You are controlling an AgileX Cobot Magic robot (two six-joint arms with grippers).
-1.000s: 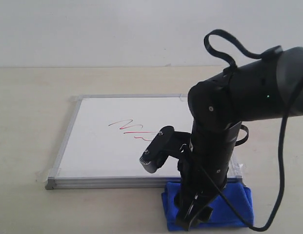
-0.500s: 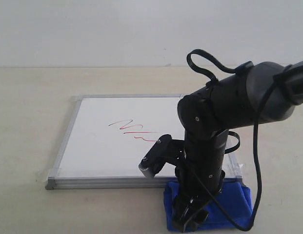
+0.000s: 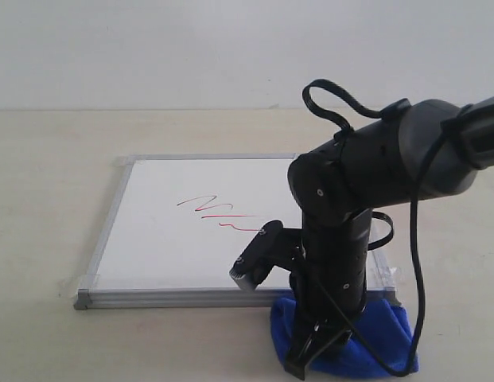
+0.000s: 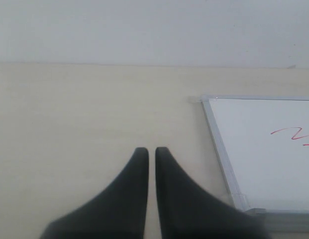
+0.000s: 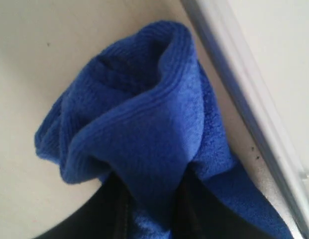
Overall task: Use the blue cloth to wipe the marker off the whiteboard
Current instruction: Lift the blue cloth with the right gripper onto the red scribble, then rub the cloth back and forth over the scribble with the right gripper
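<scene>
1. Square flat white whiteboard with thin silver aluminium frame (image 3: 167, 247): flat on pale beige tabletop (image 3: 48, 199), clear tape at corners. No shift from half a second earlier.

2. Thin red squiggly marker lines (image 3: 219, 213): zigzag with underline stroke, near board centre, slightly toward eleven o'clock. Unwiped, same as before.

3. Bright royal-blue soft microfibre cloth (image 3: 382, 338): on tabletop at five o'clock of board, just beside its near frame edge. Flatter and square-cornered half a second earlier; now gathered into a rounded bunch, one fold drawn up.

4. Black right gripper (image 3: 305, 362): pointing down at cloth's seven-o'clock side. Fingers (image 5: 114, 214) pinched onto raised fold of cloth, seen in right wrist view. Carrying arm (image 3: 366, 175) nearly unmoved since half a second earlier; one second earlier, higher and further toward three o'clock.

5. Black left gripper (image 4: 151, 154): over bare tabletop, apart from board. Fingertips drawn together to a thin slit, nothing between.
</scene>
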